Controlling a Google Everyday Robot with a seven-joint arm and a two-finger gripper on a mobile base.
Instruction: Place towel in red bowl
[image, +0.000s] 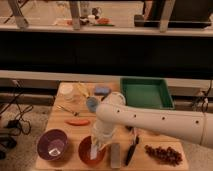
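Camera view shows the arm reaching down from the right, its hand (95, 149) low over the red bowl (85, 154) at the front of the worktop (62, 120). A pale strip hanging from the hand into the bowl looks like the towel (93, 151); the hand seems closed on it, though the wrist covers most of the grip. The purple bowl (52, 145) sits just left of the red bowl, a grey block (115, 154) just right of it. To finish well, I judge the hand should stay centred over the red bowl, lower until the cloth pools inside, then release, so no corner drapes over the rim.
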